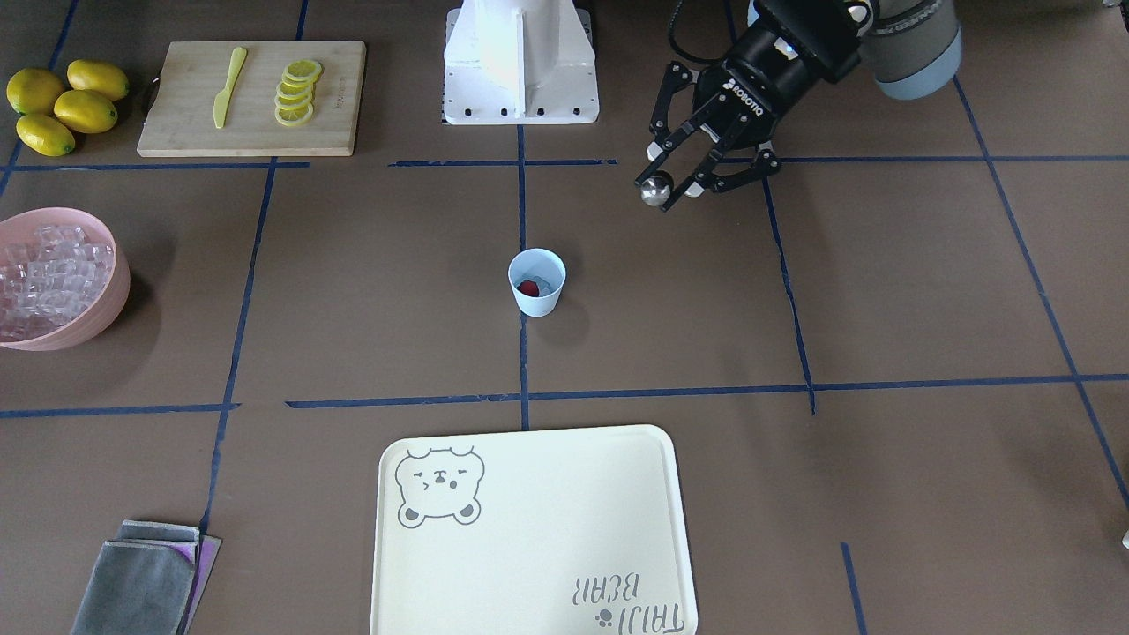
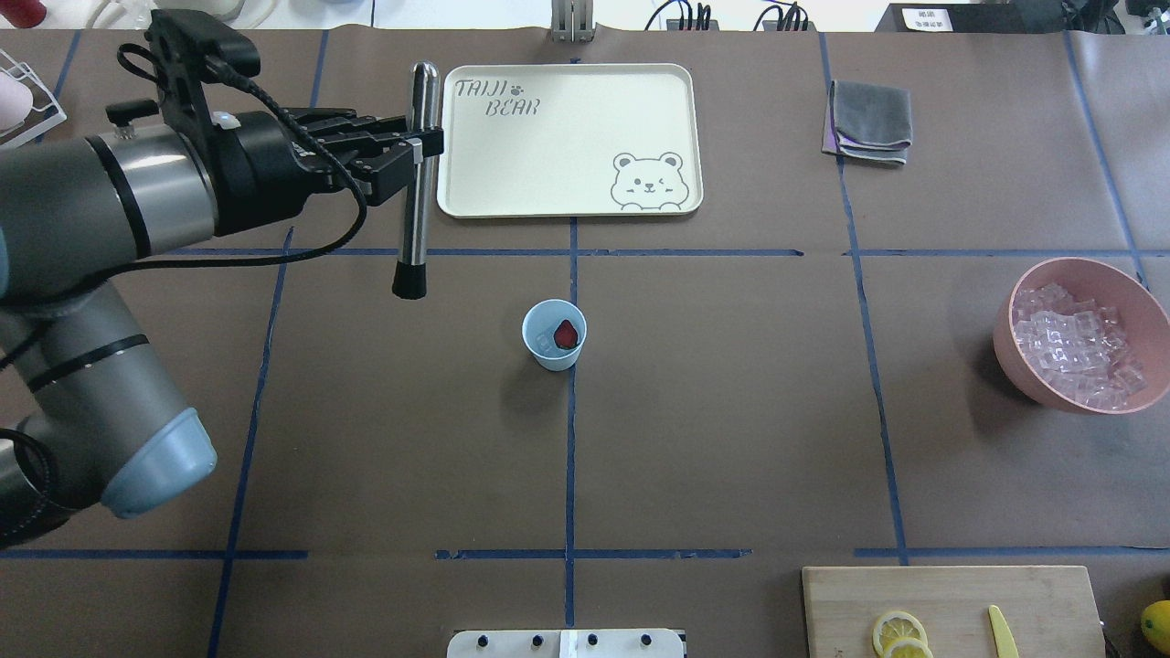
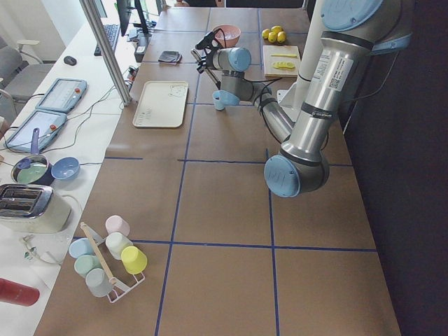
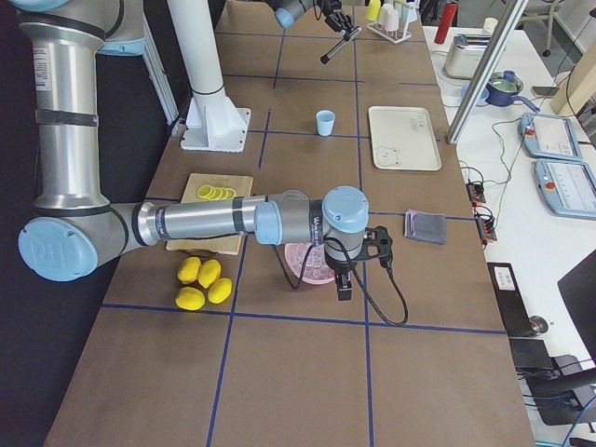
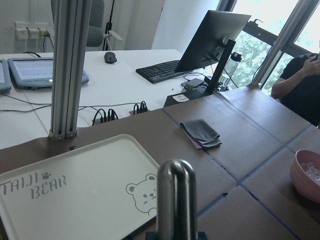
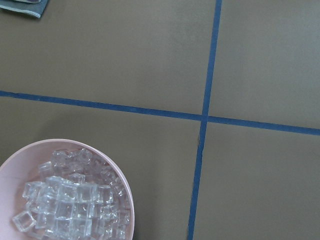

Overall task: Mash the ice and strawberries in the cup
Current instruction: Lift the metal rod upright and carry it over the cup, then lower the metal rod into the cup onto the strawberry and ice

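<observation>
Left gripper [image 2: 416, 151] is clamped on the steel muddler [image 2: 415, 219], gripping the shaft nearer its rounded top, fingers on both sides. The muddler is off the table and tilted, black tip lowest. The tip sits to my left of the cup [image 2: 554, 334], not over it and not touching it.

The cup stands upright on the centre tape line, between my base and the cream bear tray [image 2: 567, 137]. Inside it are the strawberry [image 2: 567, 334] and some ice [image 2: 546, 343], touching each other; I can't count the cubes.

Right gripper [image 4: 345, 287] shows only in the right side view, hanging over the pink bowl [image 2: 1033, 388], and it's open. The right wrist camera looks straight down at the bowl's rim and its ice cubes [image 6: 70, 205].

Also on the table:
- Folded grey cloth [image 2: 868, 117], beside the tray.
- Cutting board [image 1: 256, 97], holding lemon slices [image 1: 298, 91] and a yellow knife [image 1: 229, 85].
- Four whole lemons [image 1: 66, 106], just beside the board.
</observation>
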